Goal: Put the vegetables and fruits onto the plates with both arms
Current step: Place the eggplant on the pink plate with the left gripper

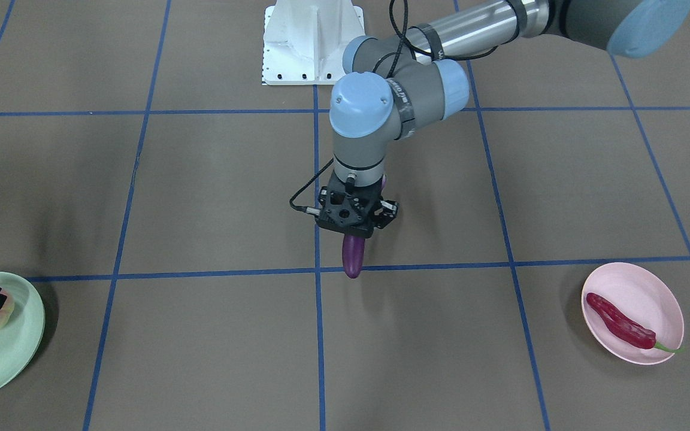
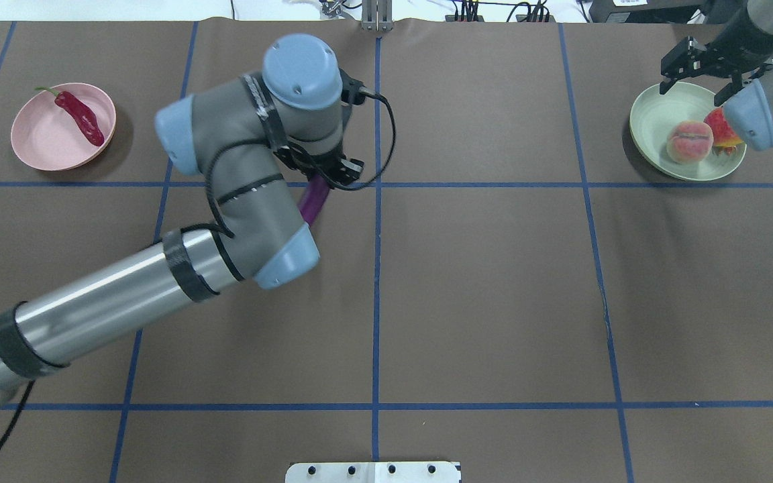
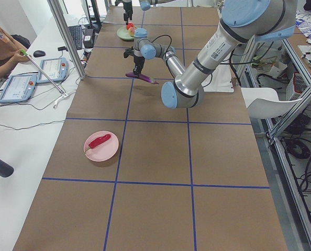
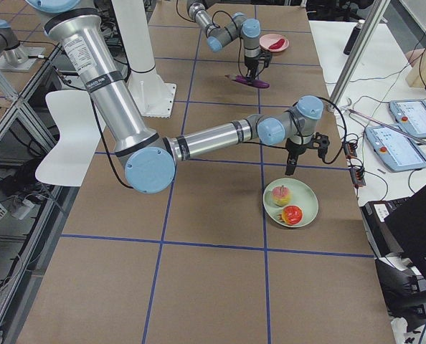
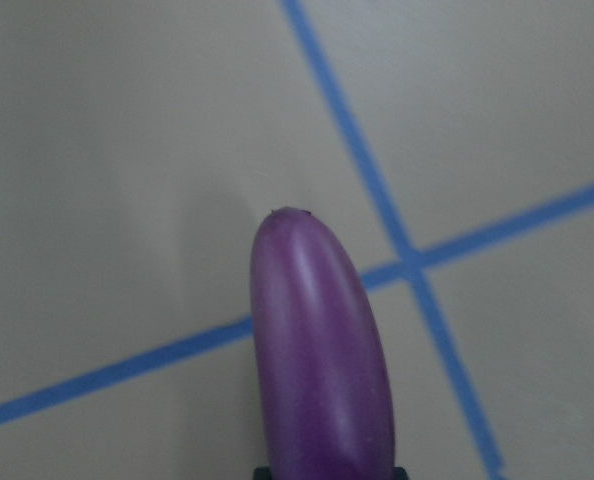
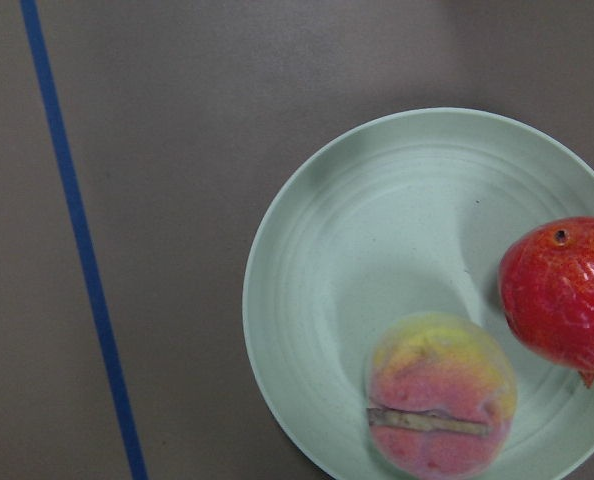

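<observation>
The eggplant (image 1: pixel 352 258) hangs over the middle of the desk (image 1: pixel 201 209), clamped near its middle by the left tool (image 1: pixel 355 230). It appears lifted clear, with its long axis nearly level and pointing to the operators' edge. The pink plate (image 1: pixel 638 281) lies toward the left far corner, so the left arm is nearer. The chili (image 1: pixel 620 321) crosses the plate; I judge the room beside it narrow. The right tool (image 2: pixel 692 90) hovers spread and empty over the green plate (image 2: pixel 648 121), which holds both fruits.
</observation>
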Motion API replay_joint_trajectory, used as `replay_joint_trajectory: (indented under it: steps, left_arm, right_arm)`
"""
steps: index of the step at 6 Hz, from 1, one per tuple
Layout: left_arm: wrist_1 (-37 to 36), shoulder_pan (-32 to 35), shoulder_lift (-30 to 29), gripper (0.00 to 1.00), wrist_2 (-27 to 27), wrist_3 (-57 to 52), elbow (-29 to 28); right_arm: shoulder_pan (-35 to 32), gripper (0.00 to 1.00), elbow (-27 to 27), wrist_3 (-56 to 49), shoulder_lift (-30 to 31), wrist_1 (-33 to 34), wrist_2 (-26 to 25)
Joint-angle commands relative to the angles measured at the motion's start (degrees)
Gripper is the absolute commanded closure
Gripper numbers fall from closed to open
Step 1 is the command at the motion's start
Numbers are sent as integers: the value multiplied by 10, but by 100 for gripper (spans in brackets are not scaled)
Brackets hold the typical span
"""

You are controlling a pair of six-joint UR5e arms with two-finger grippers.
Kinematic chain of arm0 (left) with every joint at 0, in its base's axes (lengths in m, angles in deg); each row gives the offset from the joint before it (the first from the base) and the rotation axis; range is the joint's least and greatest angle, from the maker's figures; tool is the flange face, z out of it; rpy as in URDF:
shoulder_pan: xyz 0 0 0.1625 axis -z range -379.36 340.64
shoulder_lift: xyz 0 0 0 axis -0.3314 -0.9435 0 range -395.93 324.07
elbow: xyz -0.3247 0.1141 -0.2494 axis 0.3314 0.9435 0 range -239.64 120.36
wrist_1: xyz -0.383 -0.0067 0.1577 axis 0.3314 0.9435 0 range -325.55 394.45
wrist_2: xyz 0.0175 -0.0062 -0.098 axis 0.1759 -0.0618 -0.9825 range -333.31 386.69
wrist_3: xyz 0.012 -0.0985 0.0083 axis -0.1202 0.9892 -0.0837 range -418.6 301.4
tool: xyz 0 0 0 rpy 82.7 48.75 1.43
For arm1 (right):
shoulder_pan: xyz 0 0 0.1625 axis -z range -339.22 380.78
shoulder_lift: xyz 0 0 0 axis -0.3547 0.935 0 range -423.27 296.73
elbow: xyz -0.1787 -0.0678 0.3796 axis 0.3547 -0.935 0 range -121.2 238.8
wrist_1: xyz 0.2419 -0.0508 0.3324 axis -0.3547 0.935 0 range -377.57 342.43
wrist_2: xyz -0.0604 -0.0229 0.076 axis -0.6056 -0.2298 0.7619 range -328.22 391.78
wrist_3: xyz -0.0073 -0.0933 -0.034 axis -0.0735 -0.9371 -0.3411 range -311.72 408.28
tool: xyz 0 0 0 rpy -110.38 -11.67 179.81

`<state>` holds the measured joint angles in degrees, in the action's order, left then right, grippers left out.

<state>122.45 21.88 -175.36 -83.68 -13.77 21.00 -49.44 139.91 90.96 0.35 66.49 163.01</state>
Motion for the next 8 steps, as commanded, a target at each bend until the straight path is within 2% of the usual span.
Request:
replay_joint_trajectory:
  steps: [1,2,3,4,5,6,8]
  left_arm:
    - [-17,121,121,100,-59,-5,28]
    - [-20,179,150,100,-82,1,10]
    - [-17,235,152,100,-122,2,-66]
    - [-14,283,152,100,-138,15,-129]
    - [29,291,154,100,-137,91,-171]
    - [82,289,168,100,-137,111,-190]
    - [89,286,171,78,-143,112,-202]
  right_arm:
    - [0,0,49,3,25,2,1]
    - [0,0,68,3,34,6,1]
    - [0,0,80,4,45,5,2]
    - [0,0,101,4,55,6,1]
    - [0,0,129,4,80,6,1]
    - [1,0,130,4,84,6,1]
    - [3,0,128,4,84,6,-1]
